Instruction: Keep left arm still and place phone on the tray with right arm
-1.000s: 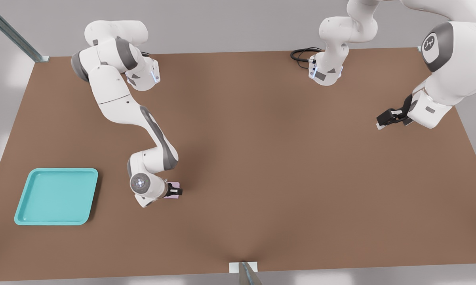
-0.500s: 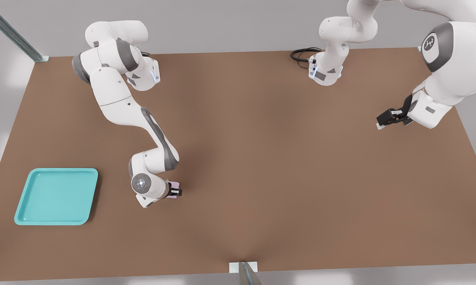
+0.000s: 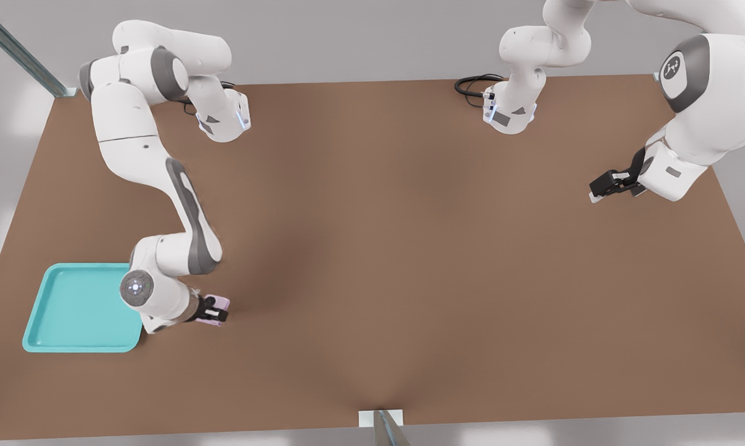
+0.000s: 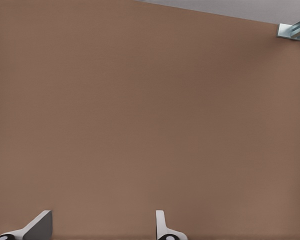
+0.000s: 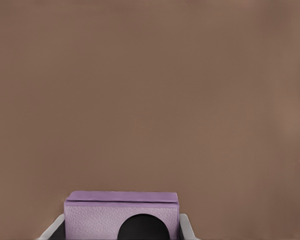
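Observation:
The pale lilac phone [image 3: 220,303] sits between the fingers of my gripper [image 3: 214,310], which is shut on it. It hangs over the brown table just to the front view's right of the turquoise tray [image 3: 69,310]. The right arm's lit wrist disc [image 3: 136,287] overlaps the tray's far-right corner. In the right wrist view the phone [image 5: 100,215] fills the lower edge, one black lens showing, with a white fingertip at each side. The left arm [image 3: 688,124] is at the front view's far right, its black gripper [image 3: 609,184] above the table.
A black cable [image 3: 471,83] coils at the table's back edge beside an arm base [image 3: 512,105]. A metal post [image 3: 385,427] stands at the front edge and another [image 3: 19,56] at the back left corner.
The right arm has swung toward the front view's left, carrying the phone from mid-table to just beside the tray. The left arm has not moved.

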Available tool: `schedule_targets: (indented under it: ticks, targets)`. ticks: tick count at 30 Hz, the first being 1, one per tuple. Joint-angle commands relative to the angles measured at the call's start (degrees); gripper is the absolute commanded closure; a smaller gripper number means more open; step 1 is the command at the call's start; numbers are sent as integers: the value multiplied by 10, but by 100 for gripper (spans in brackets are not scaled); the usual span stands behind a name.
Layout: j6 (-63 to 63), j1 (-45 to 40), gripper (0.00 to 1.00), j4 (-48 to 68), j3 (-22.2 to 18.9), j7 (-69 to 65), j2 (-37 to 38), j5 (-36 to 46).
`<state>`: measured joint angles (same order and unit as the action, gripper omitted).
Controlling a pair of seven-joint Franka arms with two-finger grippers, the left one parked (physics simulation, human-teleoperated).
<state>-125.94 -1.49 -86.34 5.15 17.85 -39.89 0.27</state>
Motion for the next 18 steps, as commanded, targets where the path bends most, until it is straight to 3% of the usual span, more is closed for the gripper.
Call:
schedule_targets:
  ticks: [1,9,12,13,15,18]
  targets:
    - [21,-35,18,0,0,-189,4,-33]
    - [3,-218,18,36,-4,-471,-33,-37]
    - [-1,-224,13,37,-4,-475,-50,-34]
    - [-1,-224,0,36,-3,-474,-54,-33]
    - [3,-222,0,50,1,-469,-52,-34]
    - [111,-124,0,97,5,-372,57,-54]
